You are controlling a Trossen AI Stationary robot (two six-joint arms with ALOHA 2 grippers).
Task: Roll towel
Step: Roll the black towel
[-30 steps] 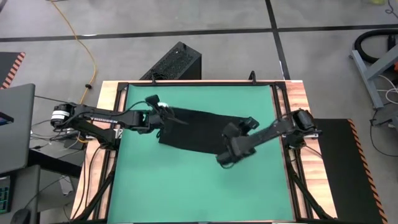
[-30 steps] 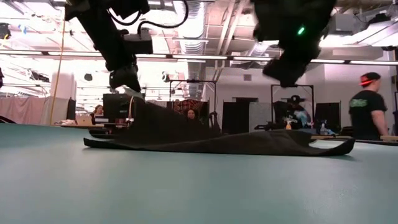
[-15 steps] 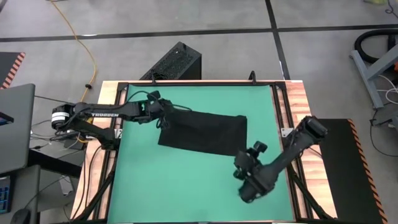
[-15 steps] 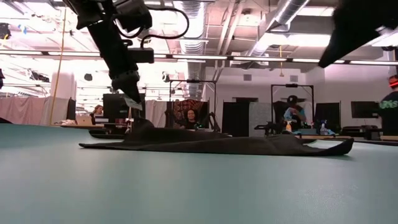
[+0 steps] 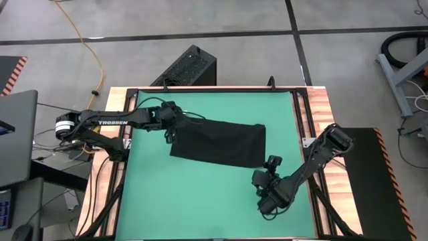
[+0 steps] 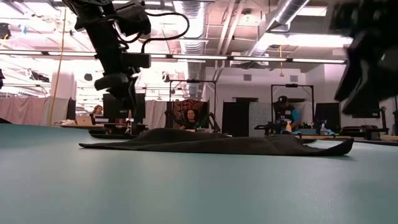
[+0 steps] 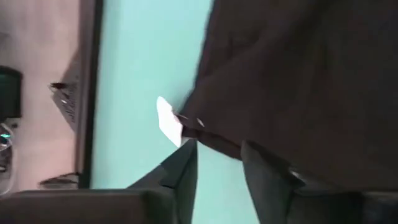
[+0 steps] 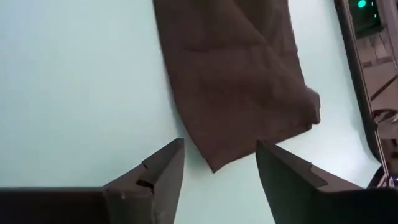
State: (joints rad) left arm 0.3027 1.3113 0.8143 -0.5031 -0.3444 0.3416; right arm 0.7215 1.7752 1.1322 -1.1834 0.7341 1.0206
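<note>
— Towel (image 5: 219, 143): black cloth, lying flat and unrolled on the green mat (image 5: 200, 201), toward the far half of the table (image 5: 322, 107). Small white tag (image 7: 168, 121) at the edge nearest my left pincer. Where do your pincers stand?

— Left pincer (image 5: 171, 132): raised at the towel's left end, fingers partly open, above the hem near the tag; I cannot tell whether they touch cloth. Right pincer (image 5: 265, 204): spread, holding nothing, above bare mat near the towel's near right corner and apart from it.

— Step in hand?

— Judged: the very start. No roll formed yet; both pincers are lining up on opposite ends.

— Next move calls for?

— Probably pinching one edge at two points, lifting slightly and turning it over evenly, so the soft cloth does not bunch.

— Surface and room?

— Mat: smooth, green, framed by wooden table edges. Floor: grey concrete, yellow cable (image 5: 90, 47), black box (image 5: 187, 67) behind the table. Room: workshop benches, ceiling strip lights, seated people far off in the low view.
</note>
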